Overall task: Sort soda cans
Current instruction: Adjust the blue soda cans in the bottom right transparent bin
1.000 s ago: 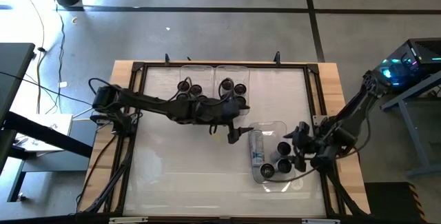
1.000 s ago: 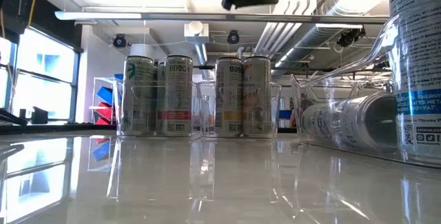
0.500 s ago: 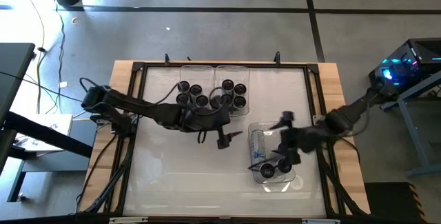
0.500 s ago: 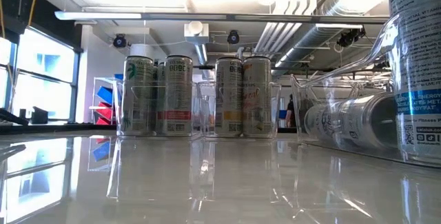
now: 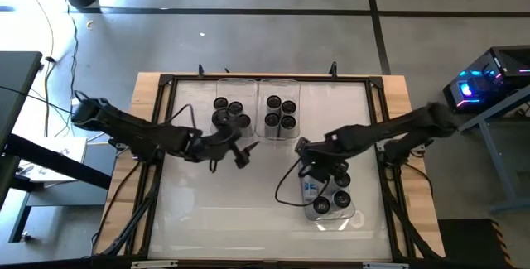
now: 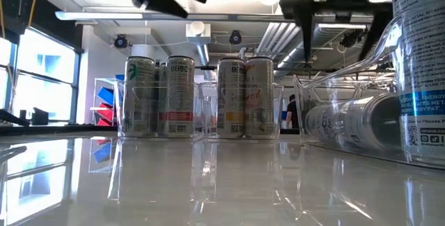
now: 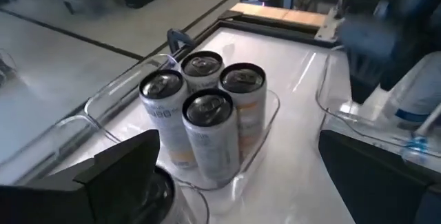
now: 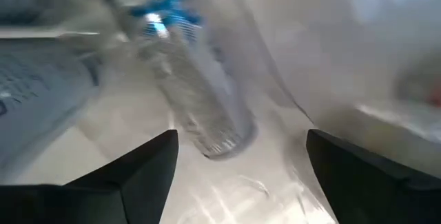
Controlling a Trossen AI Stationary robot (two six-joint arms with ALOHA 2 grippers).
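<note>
Over the near bin (image 5: 330, 188), the right claw (image 5: 313, 170) gapes empty above a lying bottle (image 5: 310, 188). Rushed, it may roll. The left claw (image 5: 240, 155) hangs wide, empty.

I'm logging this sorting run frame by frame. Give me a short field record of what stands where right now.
left bin: four soda cans upright
middle bin: four cans upright
near-right bin: one bottle lying on its side, standing cans beside it
left end effector: open, empty, over bare table in front of the left bin
right end effector: open, above the lying bottle, holding nothing
</note>
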